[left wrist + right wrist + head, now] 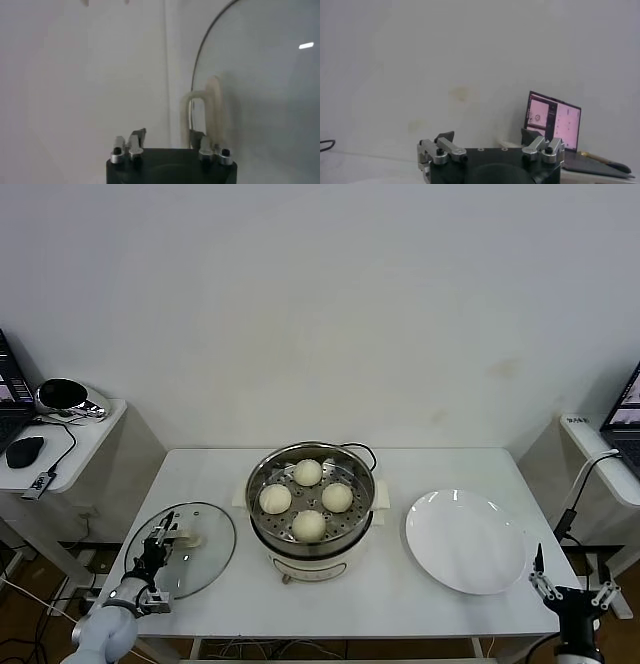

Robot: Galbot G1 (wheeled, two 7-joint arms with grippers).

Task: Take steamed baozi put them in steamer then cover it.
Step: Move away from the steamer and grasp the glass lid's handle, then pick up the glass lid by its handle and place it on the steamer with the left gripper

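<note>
Four pale baozi sit on the perforated tray inside the steamer (268, 534) at the table's centre: one at the back (308, 472), one on the left (275, 499), one on the right (337, 497), one at the front (309, 525). The glass cover (205, 554) lies flat on the table's left end, its cream handle (186, 537) up. My left gripper (162, 540) is open at the cover's left edge, beside the handle. In the left wrist view the gripper (167, 137) is open, with the handle (202, 112) just ahead of one finger on the glass (260, 85). My right gripper (572, 582) is open and empty off the table's front right corner.
An empty white plate (465, 540) lies right of the steamer. The steamer's black cord (362, 448) runs behind it. Side tables stand at far left (60, 446) and far right (600, 454). The right wrist view shows my open right gripper (487, 135), a wall and a lit screen (552, 120).
</note>
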